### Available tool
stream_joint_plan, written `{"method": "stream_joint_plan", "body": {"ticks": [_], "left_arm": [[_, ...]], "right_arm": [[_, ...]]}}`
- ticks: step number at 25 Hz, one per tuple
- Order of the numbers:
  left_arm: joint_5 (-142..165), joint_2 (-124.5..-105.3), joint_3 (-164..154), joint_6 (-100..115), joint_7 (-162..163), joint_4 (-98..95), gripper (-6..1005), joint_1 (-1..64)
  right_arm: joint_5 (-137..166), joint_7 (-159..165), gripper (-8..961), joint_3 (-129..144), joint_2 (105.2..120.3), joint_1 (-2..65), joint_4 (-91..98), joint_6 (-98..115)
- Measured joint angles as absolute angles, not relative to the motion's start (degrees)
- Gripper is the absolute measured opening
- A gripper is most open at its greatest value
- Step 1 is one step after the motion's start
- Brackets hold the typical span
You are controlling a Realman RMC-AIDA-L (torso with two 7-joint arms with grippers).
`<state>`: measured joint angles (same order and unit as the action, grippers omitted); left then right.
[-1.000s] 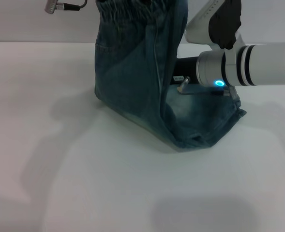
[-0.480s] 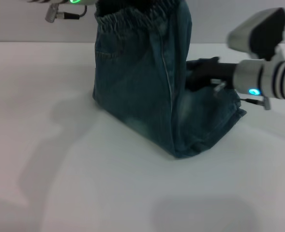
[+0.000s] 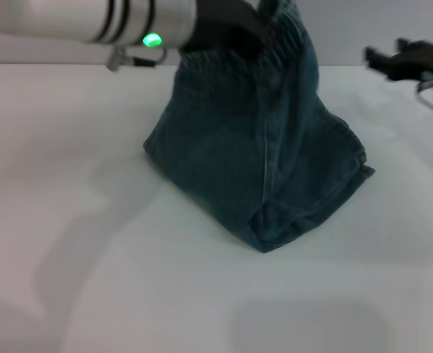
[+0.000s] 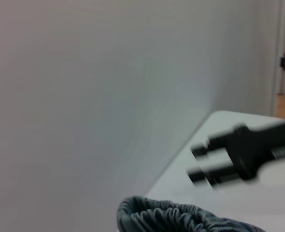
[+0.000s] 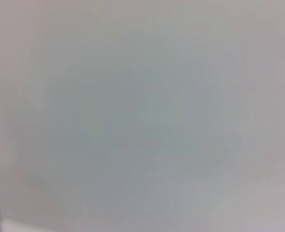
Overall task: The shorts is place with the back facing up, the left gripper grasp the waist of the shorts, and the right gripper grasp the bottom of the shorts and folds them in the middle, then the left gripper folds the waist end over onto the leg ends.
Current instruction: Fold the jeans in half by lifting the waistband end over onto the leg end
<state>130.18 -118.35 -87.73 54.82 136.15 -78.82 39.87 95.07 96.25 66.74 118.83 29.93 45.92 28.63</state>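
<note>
Left claw (image 3: 227,33) clamped on the waist (image 3: 275,37); right claw (image 3: 392,60) open, empty. I'd drape it low, square onto leg ends (image 3: 312,209).

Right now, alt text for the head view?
The left gripper holds the waist of the shorts up off the white table, the denim hanging to the leg ends on the surface. The right gripper is off the cloth at right.

Denim shorts (image 3: 253,154), folded double, hang tent-like from the raised gathered waist (image 3: 275,33); lower fold on bench.
</note>
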Motion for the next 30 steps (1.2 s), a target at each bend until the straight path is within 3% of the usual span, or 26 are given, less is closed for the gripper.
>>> {"method": "stream_joint_plan", "body": {"ticks": [25,30], "left_arm": [[126.1,-118.61,-98.1,41.2,137.0,-70.2,241,41.6],[126.0,-118.56,-98.1,38.7,137.1,-71.5,566,39.7]], "right_arm": [[93.6,96.0,602,60.5,118.88,26.5,48.0,30.5],[91.4,94.7,603,60.8,118.74,25.1,50.0,32.6]]}}
